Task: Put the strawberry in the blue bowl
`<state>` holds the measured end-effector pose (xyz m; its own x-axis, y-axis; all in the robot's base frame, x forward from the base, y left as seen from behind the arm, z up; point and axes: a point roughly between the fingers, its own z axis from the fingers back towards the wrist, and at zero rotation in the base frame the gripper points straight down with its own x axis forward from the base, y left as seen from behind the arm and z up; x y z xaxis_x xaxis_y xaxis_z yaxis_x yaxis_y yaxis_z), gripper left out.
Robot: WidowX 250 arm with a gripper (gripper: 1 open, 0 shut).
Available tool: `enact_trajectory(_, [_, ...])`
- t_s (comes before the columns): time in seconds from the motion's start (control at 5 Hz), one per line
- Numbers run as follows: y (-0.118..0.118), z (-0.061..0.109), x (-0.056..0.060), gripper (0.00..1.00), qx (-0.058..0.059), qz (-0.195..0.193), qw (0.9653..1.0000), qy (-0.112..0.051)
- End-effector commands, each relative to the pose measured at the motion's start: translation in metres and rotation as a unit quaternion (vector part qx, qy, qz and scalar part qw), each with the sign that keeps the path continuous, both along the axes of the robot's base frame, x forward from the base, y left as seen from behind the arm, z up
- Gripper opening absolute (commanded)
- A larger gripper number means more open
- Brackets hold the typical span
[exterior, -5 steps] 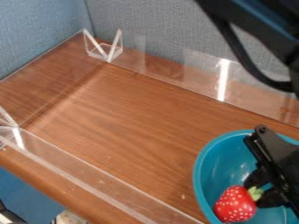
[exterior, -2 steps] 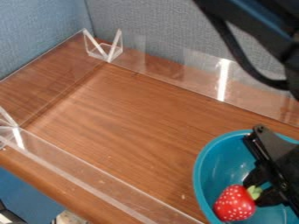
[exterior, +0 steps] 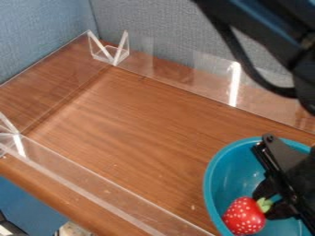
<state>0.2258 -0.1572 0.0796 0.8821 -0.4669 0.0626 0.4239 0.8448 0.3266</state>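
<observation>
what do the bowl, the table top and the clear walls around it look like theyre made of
Blue bowl: probably glossy plastic or glazed ceramic; smooth teal inside with soft highlights. Table top: wood or wood-look laminate; brown grain streaks, slight sheen. Clear walls: likely acrylic; transparent, with bright edges and reflections.

No text, label, brand, number or sign could be read anywhere in the view. The wooden table (exterior: 110,111), the clear plastic walls (exterior: 185,69) around it, the blue bowl (exterior: 227,171) and the strawberry (exterior: 245,218) all showed plain surfaces. The dark arm (exterior: 264,41) at the upper right was blurred, so any marking there perhaps went unseen.
</observation>
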Motion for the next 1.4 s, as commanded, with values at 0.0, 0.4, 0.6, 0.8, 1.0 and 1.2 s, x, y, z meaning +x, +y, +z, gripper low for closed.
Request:
enact_trajectory(0.0, [0.001, 0.018, 0.001, 0.0, -0.023, -0.003, 0.9994, -0.027])
enact_trajectory(0.4, [0.004, 0.023, -0.001, 0.0, -0.029, -0.003, 0.9989, -0.037])
enact_trajectory(0.6, [0.006, 0.026, -0.001, 0.0, -0.031, -0.002, 0.9987, -0.041])
enact_trajectory(0.8, [0.007, 0.027, -0.002, 0.0, -0.034, -0.001, 0.9985, -0.043])
enact_trajectory(1.0, [0.009, 0.027, -0.002, 0.0, -0.036, 0.001, 0.9985, -0.042])
enact_trajectory(1.2, [0.011, 0.027, -0.001, 0.0, -0.037, 0.002, 0.9984, -0.042])
